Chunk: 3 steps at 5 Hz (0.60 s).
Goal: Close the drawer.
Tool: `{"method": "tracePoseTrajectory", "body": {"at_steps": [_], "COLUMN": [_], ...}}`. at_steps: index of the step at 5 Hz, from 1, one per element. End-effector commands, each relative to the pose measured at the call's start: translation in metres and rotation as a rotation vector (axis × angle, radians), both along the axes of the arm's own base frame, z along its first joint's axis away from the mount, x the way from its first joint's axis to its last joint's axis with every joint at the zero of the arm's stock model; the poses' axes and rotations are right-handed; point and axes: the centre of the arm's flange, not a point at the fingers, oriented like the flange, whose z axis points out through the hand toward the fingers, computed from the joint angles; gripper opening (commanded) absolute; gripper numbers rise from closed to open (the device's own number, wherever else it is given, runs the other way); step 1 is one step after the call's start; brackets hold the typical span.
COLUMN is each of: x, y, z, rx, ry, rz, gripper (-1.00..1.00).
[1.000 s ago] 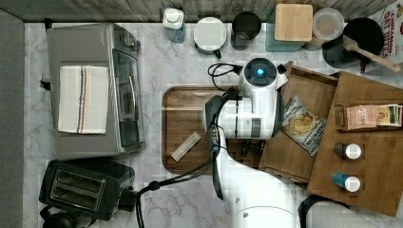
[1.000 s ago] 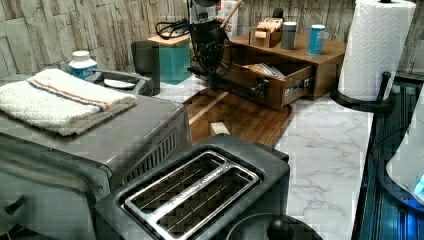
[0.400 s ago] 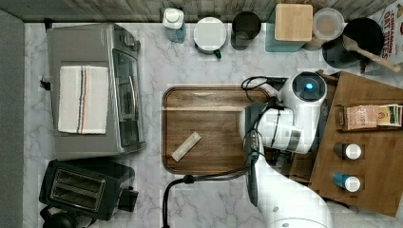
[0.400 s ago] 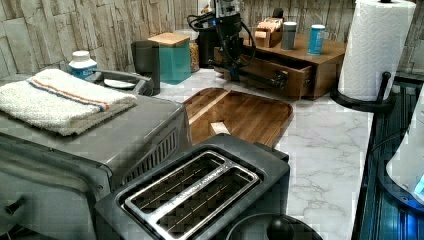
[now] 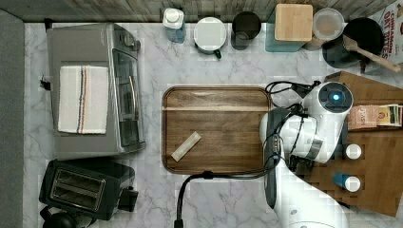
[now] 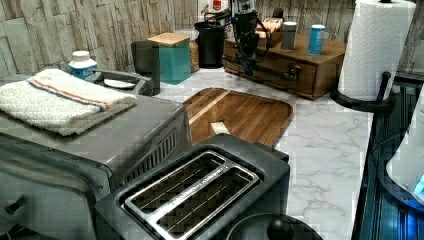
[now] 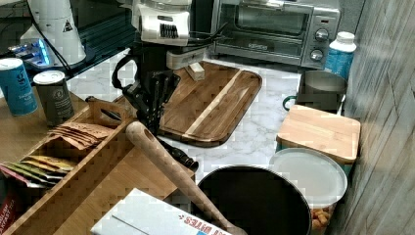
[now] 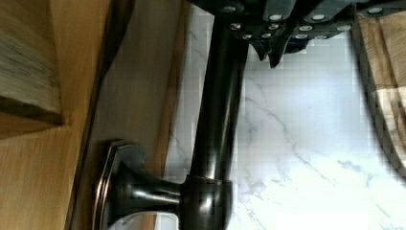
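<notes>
A white marble countertop meets what looks like a pale weathered plank wall.

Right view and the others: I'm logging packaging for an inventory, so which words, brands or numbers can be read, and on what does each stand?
"BITES": red letters on the white box at the right view's bottom edge, partly cut off.
"...AT ...ITES": red letters on the same box's corner in the top view, cut off.
Blue canister, grey canister, blue-labelled bottle, tea packets: print too blurred to read.
</notes>
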Motion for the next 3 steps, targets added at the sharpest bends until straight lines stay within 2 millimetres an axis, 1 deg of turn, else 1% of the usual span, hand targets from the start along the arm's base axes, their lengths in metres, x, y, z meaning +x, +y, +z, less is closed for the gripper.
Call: {"method": "tracePoseTrajectory", "body": {"at_steps": [1, 3], "x": [-0.0495, -0.0495], "y": [-0.1061, -0.1061], "z": [0.0581, 0.0582], "rx": [-0.182, -0.182], "ry": [-0.013, -0.013], "rz": [-0.237, -0.238], "gripper": [-1.0, -1.0]}}
